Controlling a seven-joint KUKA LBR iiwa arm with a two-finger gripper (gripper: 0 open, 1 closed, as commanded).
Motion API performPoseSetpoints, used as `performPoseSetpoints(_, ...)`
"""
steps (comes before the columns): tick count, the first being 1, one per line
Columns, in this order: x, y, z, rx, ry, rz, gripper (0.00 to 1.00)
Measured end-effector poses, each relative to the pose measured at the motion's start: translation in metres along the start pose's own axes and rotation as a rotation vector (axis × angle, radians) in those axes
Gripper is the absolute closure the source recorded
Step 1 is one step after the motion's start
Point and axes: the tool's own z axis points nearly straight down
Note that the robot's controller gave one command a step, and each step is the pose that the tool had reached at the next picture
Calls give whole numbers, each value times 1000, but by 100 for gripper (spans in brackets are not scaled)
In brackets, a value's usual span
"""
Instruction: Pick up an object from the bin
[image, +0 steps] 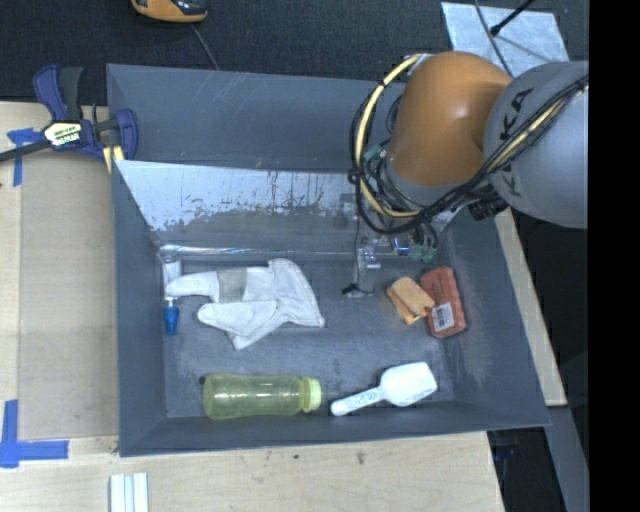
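Two small blocks lie side by side toward the right of the bin (140, 330): a tan block (405, 299) and, just beside it on the right, a red-brown block (443, 300) bearing a label. Just left of the tan one, the gripper (356, 288) is low over bare floor (I cannot tell whether its jaws are open or closed). Farther left is a crumpled white cloth (262, 303). By the near wall lie a yellow-green bottle (260, 395) and a white scoop (390, 389).

My arm (540, 130) reached in from the right, wrist bent down; my claw (366, 272) hung just below my orange cover (445, 115), cables (372, 150) looped around it.
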Motion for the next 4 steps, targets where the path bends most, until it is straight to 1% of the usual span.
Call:
performPoseSetpoints(1, -1, 0, -5, 0, -8, 1, 0)
performPoseSetpoints(2, 11, 50, 85, 0, -11, -19, 0)
performPoseSetpoints(3, 26, 102, 65, 1, -4, -222, 0)
performPoseSetpoints(4, 16, 116, 63, -1, -11, -216, 0)
